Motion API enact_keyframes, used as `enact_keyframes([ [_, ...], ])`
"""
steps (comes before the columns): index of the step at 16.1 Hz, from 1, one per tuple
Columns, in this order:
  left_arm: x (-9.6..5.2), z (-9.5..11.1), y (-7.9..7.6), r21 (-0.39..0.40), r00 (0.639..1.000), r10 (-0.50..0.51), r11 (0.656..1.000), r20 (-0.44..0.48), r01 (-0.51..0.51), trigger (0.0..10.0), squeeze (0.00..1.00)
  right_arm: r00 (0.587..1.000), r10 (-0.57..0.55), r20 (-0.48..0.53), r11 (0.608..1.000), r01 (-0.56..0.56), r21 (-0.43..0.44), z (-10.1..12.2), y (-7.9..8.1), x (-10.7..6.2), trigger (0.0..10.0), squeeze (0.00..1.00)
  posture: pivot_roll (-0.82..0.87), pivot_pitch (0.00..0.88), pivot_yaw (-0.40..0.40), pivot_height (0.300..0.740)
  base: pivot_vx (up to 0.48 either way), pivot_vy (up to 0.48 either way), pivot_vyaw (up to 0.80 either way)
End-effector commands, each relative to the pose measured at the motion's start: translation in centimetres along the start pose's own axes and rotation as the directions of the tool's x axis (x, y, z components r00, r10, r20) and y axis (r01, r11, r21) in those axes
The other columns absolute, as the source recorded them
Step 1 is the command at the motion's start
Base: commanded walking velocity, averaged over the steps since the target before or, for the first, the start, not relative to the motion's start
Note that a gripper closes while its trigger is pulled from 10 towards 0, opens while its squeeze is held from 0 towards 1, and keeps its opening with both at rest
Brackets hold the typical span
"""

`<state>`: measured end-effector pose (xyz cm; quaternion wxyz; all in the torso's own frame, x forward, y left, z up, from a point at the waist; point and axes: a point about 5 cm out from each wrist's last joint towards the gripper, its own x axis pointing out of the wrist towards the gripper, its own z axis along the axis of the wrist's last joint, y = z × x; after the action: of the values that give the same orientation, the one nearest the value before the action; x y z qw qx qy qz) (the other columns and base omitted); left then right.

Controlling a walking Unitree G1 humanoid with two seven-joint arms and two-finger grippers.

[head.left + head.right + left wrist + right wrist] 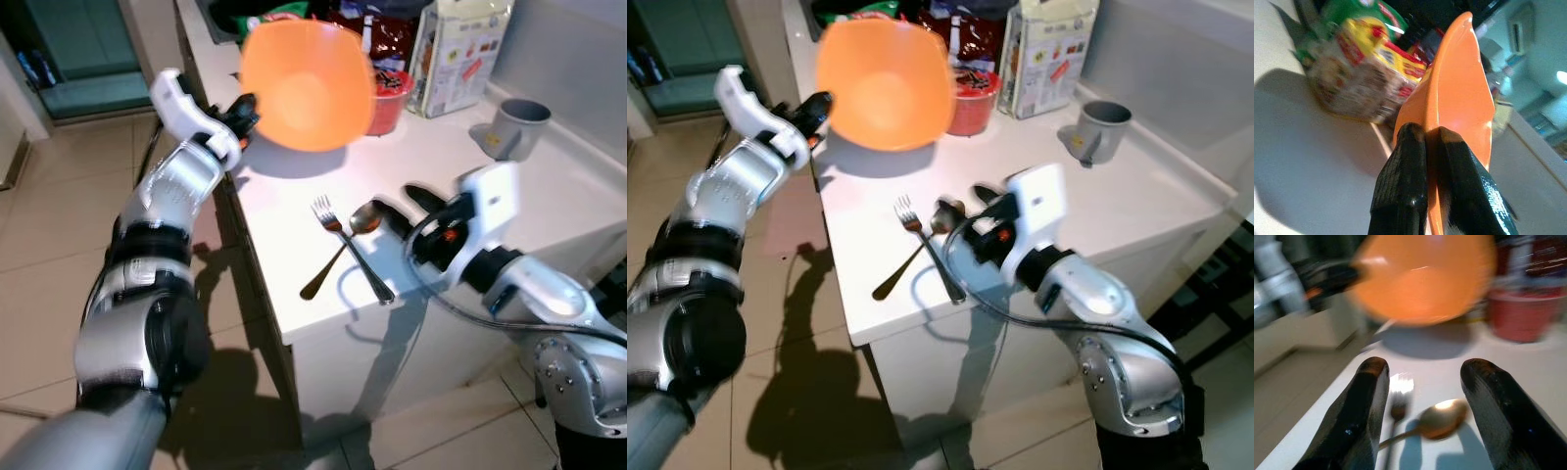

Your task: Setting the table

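Left gripper (pixel 1431 142) pinches tilted orange bowl (pixel 307 85) above counter (pixel 549 186)

Left claw (pixel 820 106) holds orange bowl (pixel 886 84) above white table (pixel 1117 211).

Orange bowl (pixel 309 83) is looking like smooth plastic w/ a soft sheen, and the white countertop (pixel 294 255) is showing smooth and semi-matt. Fork (pixel 350 245) is gleaming silvery metal, spoon (pixel 338 250) is shining a bronze-ish metal. Grey mug (pixel 516 127) is reading matt, red tub (pixel 390 98) glossy plastic, and the black fingers (pixel 1356 416) are glinting smooth.
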<state>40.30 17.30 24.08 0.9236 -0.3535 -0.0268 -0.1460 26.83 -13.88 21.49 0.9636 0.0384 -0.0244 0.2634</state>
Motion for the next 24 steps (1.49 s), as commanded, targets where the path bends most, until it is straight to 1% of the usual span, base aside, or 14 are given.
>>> enact_keyframes([
  [1,-0.4,2.9,-1.8,0.117,0.992,-0.057,0.992,0.116,0.044,3.5,0.0,0.996,-0.076,0.053,0.997,0.076,0.005,0.8,-0.9,-0.2,10.0,0.0,-0.06,0.0,0.055,0.74,0.0,0.0,0.0],
  [2,-1.5,3.7,-2.8,0.194,0.983,-0.092,0.979,0.157,0.06,10.0,0.0,0.987,-0.125,0.097,0.991,0.12,0.052,1.2,-1.0,-0.3,10.0,0.0,-0.06,0.0,0.048,0.74,0.0,0.0,0.0],
  [3,-2.8,4.7,-3.3,0.178,0.973,-0.093,0.982,0.209,0.056,10.0,0.0,0.98,-0.153,0.13,0.985,0.142,0.096,1.4,-1.0,-0.4,10.0,0.0,-0.05,0.0,0.044,0.74,0.0,0.0,0.0],
  [5,-5.6,5.4,-3.9,0.242,0.945,-0.132,0.968,0.298,0.059,10.0,0.0,0.971,-0.187,0.147,0.976,0.166,0.14,1.2,-0.9,-0.5,10.0,0.0,-0.02,0.0,0.019,0.74,0.0,0.0,0.0],
  [6,-7.2,5.2,-4.1,0.275,0.936,-0.15,0.96,0.318,0.061,10.0,0.0,0.969,-0.203,0.142,0.971,0.182,0.152,0.9,-0.9,-0.4,10.0,0.0,-0.01,0.0,0.011,0.74,0.0,0.0,0.0],
  [7,-7.9,5.1,-4.2,0.285,0.934,-0.158,0.956,0.32,0.065,10.0,0.0,0.968,-0.209,0.14,0.97,0.187,0.158,0.7,-0.9,-0.4,10.0,0.0,-0.01,0.0,0.011,0.74,0.0,0.0,0.0],
  [8,-9.3,4.4,-4.3,0.284,0.937,-0.163,0.956,0.308,0.073,10.0,0.0,0.965,-0.221,0.14,0.965,0.195,0.174,0.5,-0.8,-0.2,10.0,0.0,0.0,0.0,0.006,0.74,0.0,-0.315,0.0],
  [10,-11.3,2.9,-4.5,0.266,0.939,-0.201,0.956,0.279,0.126,10.0,0.0,0.963,-0.226,0.146,0.962,0.198,0.187,0.5,-0.6,-0.1,10.0,0.0,-0.01,0.0,0.003,0.74,0.0,-0.411,0.0],
  [12,-12.5,1.8,-5.1,0.283,0.937,-0.248,0.943,0.248,0.175,10.0,0.0,0.963,-0.225,0.149,0.962,0.196,0.189,0.5,-0.5,-0.2,10.0,0.0,-0.02,0.0,0.001,0.74,0.0,-0.48,0.0],
  [16,-13.2,1.4,-6.1,0.307,0.934,-0.278,0.93,0.226,0.203,10.0,0.0,0.963,-0.221,0.155,0.964,0.193,0.181,0.5,-0.6,-0.1,10.0,0.0,-0.01,0.0,-0.005,0.74,0.0,-0.48,0.0],
  [19,-13.3,1.3,-6.0,0.311,0.939,-0.265,0.931,0.218,0.19,10.0,0.0,0.962,-0.222,0.157,0.964,0.193,0.182,0.5,-0.5,-0.1,10.0,0.0,-0.01,0.0,-0.004,0.74,0.0,-0.48,0.0],
  [21,-13.1,1.2,-5.5,0.323,0.948,-0.228,0.934,0.221,0.15,10.0,0.0,0.962,-0.22,0.162,0.965,0.19,0.181,0.5,-0.4,-0.2,10.0,0.0,-0.02,0.0,-0.002,0.74,0.0,-0.48,0.0],
  [23,-12.6,0.2,-5.0,0.385,0.966,-0.186,0.917,0.177,0.106,10.0,0.0,0.962,-0.224,0.154,0.966,0.198,0.168,0.2,-0.5,-0.3,10.0,0.0,-0.01,0.0,-0.004,0.74,0.0,-0.48,0.0],
  [24,-12.3,-0.3,-4.8,0.399,0.972,-0.166,0.913,0.167,0.087,10.0,0.0,0.961,-0.238,0.143,0.966,0.219,0.134,0.0,-0.7,-0.3,10.0,0.0,-0.01,0.0,-0.003,0.74,0.0,-0.48,0.0],
])
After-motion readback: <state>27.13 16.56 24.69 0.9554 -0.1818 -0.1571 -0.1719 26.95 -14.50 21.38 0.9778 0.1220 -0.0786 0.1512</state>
